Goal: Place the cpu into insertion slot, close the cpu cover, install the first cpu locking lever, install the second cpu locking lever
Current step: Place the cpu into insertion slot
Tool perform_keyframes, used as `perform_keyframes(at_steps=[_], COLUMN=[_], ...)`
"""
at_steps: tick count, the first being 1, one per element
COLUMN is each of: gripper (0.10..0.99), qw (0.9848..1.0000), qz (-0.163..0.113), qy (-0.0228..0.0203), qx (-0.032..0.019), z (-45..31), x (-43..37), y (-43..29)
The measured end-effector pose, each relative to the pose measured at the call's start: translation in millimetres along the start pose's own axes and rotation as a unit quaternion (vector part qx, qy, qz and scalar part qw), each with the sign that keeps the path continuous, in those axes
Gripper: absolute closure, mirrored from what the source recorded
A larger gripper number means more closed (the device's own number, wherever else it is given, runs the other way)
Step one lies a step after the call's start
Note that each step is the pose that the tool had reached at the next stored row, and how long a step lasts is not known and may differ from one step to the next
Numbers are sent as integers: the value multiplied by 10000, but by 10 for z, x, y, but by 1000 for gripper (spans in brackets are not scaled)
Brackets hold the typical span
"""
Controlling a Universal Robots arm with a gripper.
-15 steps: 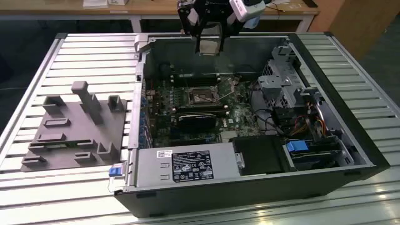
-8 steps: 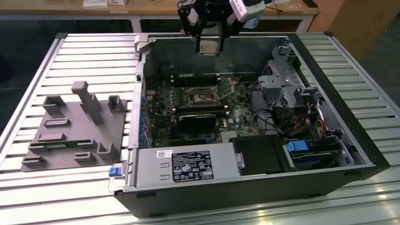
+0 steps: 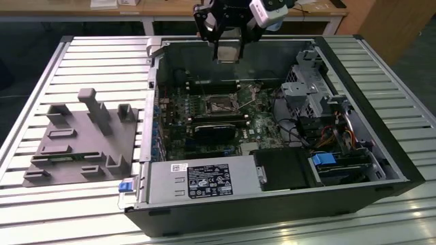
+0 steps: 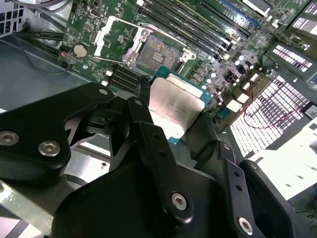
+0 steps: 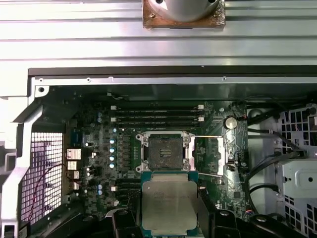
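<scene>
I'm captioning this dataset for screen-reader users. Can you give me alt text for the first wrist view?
The gripper holds the cpu, silvery top facing the camera, over the open computer case. On the motherboard beyond it the insertion slot sits empty, with the cpu cover swung open beside it.

An open black metal computer case (image 3: 272, 214) lies on the slatted aluminium counter (image 3: 102, 56). A grey plastic fixture block (image 3: 81, 138) sits beside it, on the exterior view's left.
</scene>
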State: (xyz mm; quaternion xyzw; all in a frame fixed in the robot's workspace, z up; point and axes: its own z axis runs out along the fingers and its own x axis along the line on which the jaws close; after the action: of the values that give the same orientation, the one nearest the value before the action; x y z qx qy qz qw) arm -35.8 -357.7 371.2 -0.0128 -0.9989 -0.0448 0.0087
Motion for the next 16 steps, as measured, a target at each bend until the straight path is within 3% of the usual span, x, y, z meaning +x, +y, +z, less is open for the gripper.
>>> perform_keyframes(at_steps=[16], gripper=[549], qw=[10000], qz=[0], qy=[0], qx=[5], z=[107], x=[-2], y=[-10])
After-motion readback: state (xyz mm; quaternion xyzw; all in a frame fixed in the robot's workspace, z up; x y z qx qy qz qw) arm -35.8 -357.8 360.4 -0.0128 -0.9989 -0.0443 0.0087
